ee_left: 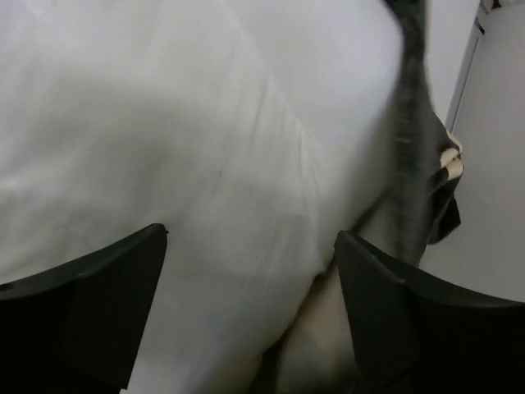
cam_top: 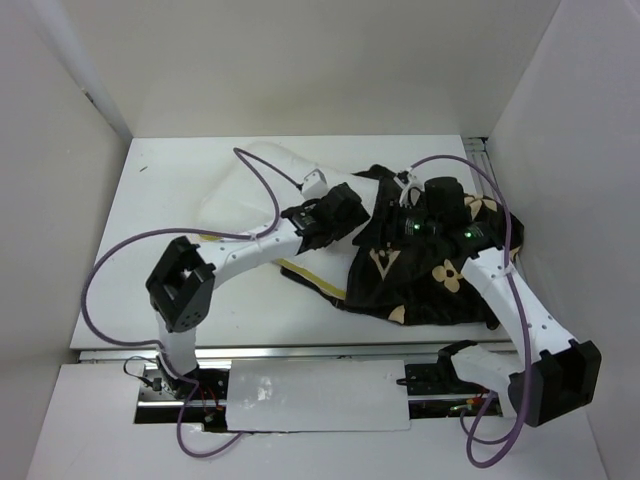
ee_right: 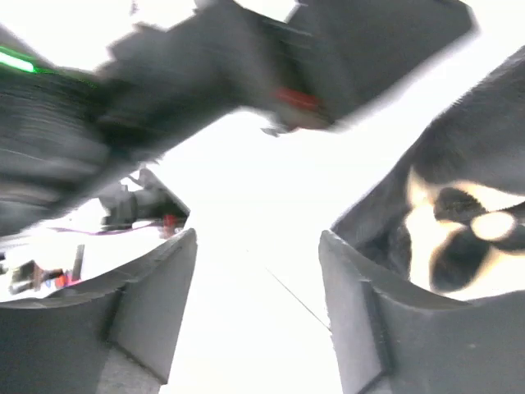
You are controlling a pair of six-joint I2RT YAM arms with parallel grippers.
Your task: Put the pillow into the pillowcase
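The pillowcase (cam_top: pixel 420 285) lies crumpled on the right half of the white table (cam_top: pixel 130 210), a dark brown-black plush heap scattered with tan flowers and four-point stars; one flower shows near its lower middle and another at its upper right edge. Any print on the arms or the fabric is too small or too smeared to read, and the only marks that stand out are two small green lights on the right wrist. The pillow (cam_top: pixel 250 195) sits just to the left of the pillowcase, touching it, a puffy white cushion that nearly blends into the table, with a strip of pale yellow trim showing along its near edge under the left forearm. Part of it seems to run under or into the dark fabric, though how far in cannot be told. From the left wrist the pillow fills the view as soft white cloth with faint stitch lines, and a dark fold of pillowcase with a tan motif hangs at the right. The left gripper (ee_left: pixel 250 234) hovers over that cloth with its fingers (ee_left: pixel 82 316) spread wide apart, gripping nothing. The right gripper (ee_right: pixel 258 238) is over the pillowcase's upper left part, close to the left one; its fingers (ee_right: pixel 385 328) are parted too, with bright white between them and a tan flower on dark plush just beyond the right-hand one
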